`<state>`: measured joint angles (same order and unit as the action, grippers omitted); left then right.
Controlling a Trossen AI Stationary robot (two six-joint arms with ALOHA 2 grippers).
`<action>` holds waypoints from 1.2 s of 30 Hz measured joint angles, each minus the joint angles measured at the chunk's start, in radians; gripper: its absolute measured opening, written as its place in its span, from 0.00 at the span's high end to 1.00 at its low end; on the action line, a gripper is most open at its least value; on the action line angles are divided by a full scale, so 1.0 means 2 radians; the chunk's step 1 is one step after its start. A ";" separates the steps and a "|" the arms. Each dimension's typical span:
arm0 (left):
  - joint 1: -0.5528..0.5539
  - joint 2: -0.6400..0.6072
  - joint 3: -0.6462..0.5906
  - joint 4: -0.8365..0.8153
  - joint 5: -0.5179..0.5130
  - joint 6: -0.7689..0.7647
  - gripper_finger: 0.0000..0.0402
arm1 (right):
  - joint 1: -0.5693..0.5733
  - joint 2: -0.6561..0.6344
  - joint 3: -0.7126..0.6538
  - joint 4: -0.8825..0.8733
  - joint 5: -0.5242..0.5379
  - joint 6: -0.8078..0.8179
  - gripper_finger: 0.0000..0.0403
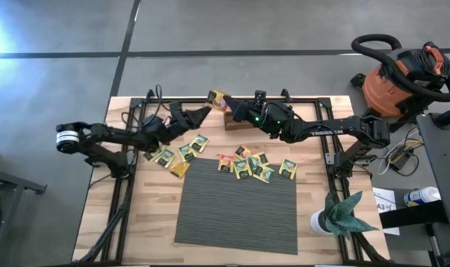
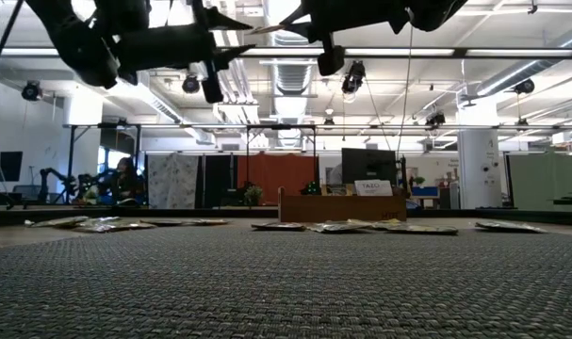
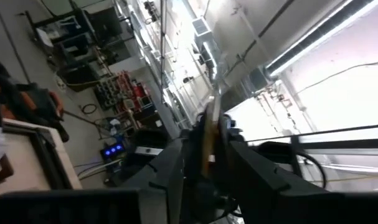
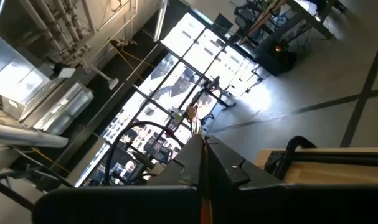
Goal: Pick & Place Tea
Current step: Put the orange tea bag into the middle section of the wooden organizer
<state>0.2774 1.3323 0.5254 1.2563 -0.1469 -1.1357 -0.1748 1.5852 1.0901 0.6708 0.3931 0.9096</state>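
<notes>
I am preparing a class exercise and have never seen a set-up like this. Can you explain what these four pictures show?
Two dark robot arms work at a wooden table. One picture looks straight down, one looks level across the grey mat, and two come from cameras on the arms' wrists. Small tea sachets lie scattered on the table, with a brown wooden tray at the far edge. Above that edge the two arms meet at one raised sachet: the right gripper is shut on it, while the left gripper, on its other side, has its fingers apart around it. It looks like a hand-over.
</notes>
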 joint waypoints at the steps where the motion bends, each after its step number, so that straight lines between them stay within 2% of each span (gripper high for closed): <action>1: 0.000 0.003 0.000 0.000 -0.001 0.000 0.70 | 0.001 0.000 0.000 0.000 0.000 0.000 0.98; 15: 0.001 0.009 0.008 0.001 -0.019 0.026 0.70 | 0.002 0.000 0.000 -0.019 -0.003 0.014 0.98; 24: 0.001 0.012 0.021 -0.001 0.006 0.052 0.71 | 0.002 0.000 0.000 -0.023 0.000 0.013 0.98; 28: 0.001 0.018 0.022 -0.006 0.009 0.052 0.77 | 0.002 0.000 0.000 -0.026 0.007 0.012 0.98; 34: 0.002 0.020 0.022 -0.014 0.008 0.055 0.96 | 0.005 0.000 0.000 -0.032 0.014 0.009 0.98; 36: 0.005 0.020 0.023 -0.017 0.007 0.060 0.99 | 0.006 0.000 0.000 -0.034 0.015 -0.001 0.98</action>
<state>0.2866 1.3724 0.5706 1.2227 -0.1325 -1.0150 -0.1622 1.5860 1.0901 0.6034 0.4233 0.9077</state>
